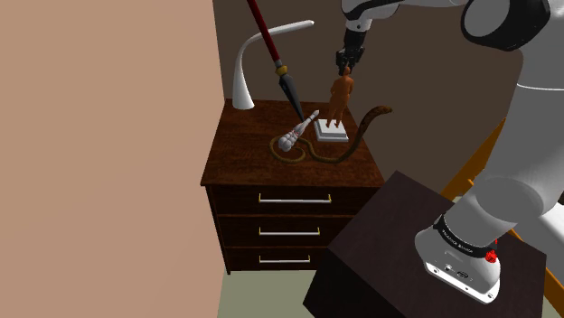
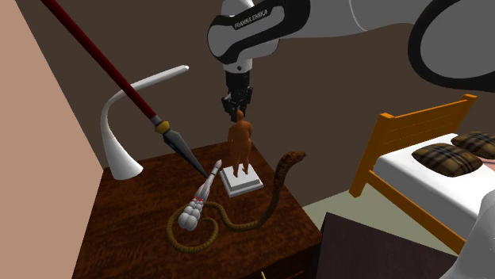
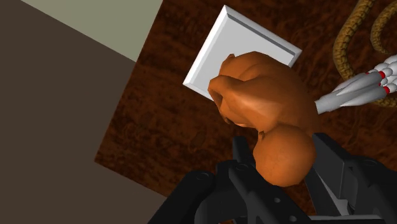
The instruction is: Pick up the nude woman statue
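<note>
On the shoulder view's left the lamp [image 1: 242,86] stands well apart from the work and matters little. Next comes the spear [image 1: 271,50], leaning down so that its dark tip ends near the rocket [image 1: 298,133], whose nose lies just beside the white base [image 1: 331,132]. The statue [image 1: 340,95] stands upright on that base, on the far right part of the surface [image 1: 244,154], base still down. The hand [image 1: 344,66] hangs straight over it, and in the wrist view the fingers [image 3: 334,162] look pressed to either side of the round head, clamped on the statue there.

A head is a small, rounded hold for a tall figure with a heavy slab below, so I judge the grip could slip or let the figure swing. Best to keep the squeeze firm and raise it straight up, slowly, with no tilt, until the base is above the rocket's nose. No drift toward the spear, nor rightward to the snake [image 1: 366,122], whose raised neck curves up just beside the base.

Under the surface are three drawers [image 1: 294,199], all shut; what they hold cannot be seen, and nothing in this step needs them
</note>
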Motion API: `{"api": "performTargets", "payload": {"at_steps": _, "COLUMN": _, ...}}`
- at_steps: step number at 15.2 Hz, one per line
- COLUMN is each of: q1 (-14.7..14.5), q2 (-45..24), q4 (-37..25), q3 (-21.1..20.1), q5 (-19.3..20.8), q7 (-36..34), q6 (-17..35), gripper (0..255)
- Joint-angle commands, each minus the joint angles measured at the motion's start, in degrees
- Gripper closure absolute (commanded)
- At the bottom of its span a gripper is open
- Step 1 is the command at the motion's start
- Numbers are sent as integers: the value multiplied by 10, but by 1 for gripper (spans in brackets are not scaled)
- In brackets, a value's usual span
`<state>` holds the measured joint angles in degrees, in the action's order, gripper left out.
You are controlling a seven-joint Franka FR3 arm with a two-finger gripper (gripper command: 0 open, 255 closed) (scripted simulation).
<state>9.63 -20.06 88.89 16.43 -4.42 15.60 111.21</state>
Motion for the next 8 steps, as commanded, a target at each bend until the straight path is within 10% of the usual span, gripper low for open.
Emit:
{"api": "performTargets", "payload": {"at_steps": 1, "q1": 0, "q2": 0, "q4": 0, "q3": 0, "q5": 0, "q7": 0, "q6": 0, "gripper": 255}}
{"api": "performTargets", "payload": {"at_steps": 8, "q1": 0, "q2": 2, "q4": -12, "q3": 0, "q5": 1, "q7": 0, "q6": -14, "gripper": 255}}
